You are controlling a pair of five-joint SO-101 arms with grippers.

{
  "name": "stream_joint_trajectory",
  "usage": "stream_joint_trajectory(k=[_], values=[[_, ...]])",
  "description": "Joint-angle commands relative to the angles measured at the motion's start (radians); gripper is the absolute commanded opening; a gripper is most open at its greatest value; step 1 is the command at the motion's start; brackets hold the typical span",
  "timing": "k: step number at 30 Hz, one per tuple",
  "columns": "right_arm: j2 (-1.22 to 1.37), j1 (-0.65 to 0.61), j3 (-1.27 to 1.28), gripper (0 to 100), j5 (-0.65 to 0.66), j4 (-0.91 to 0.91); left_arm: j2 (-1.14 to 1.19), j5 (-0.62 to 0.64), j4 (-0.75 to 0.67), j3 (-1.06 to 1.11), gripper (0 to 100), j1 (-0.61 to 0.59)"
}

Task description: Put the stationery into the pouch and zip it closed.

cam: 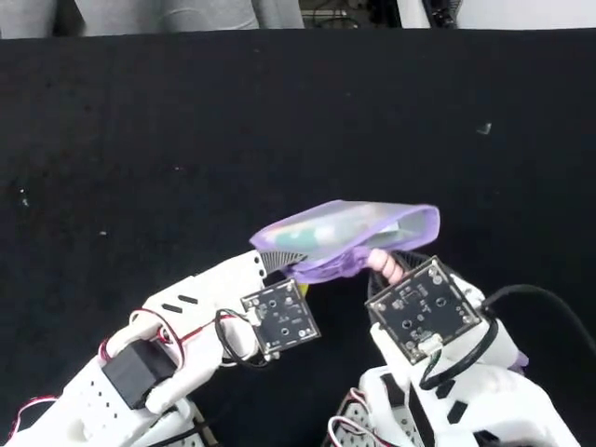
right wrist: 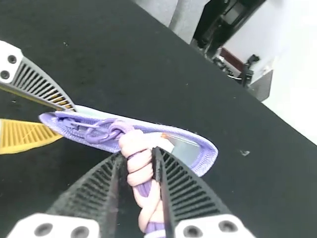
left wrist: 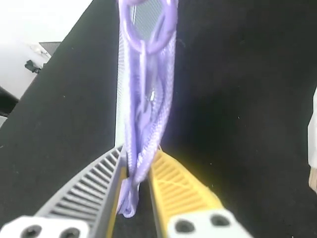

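Purple mesh pouch [cam: 354, 231] hangs in the air crosswise above the black bench [cam: 140, 140]. The left gripper [cam: 284, 265] has its jaws pinching one end, and the right gripper [right wrist: 138, 158] has its jaws pinching the pink zip pull [right wrist: 132, 148] farther along.

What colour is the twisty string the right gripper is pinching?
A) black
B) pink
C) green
B: the right gripper is shut on a pink twisted cord that leads to the purple pouch.
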Motion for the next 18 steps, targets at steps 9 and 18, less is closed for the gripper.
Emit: stream_joint_trajectory(k=[9, 18], values=[[0.142, 0.110, -0.291, 1.1, 0.005, 0.020, 0.009, 0.000, -0.046, 0.050, 3, -0.045], [0.203, 0.110, -0.406, 1.1, 0.000, 0.026, 0.009, 0.005, -0.074, 0.074, 3, -0.047]])
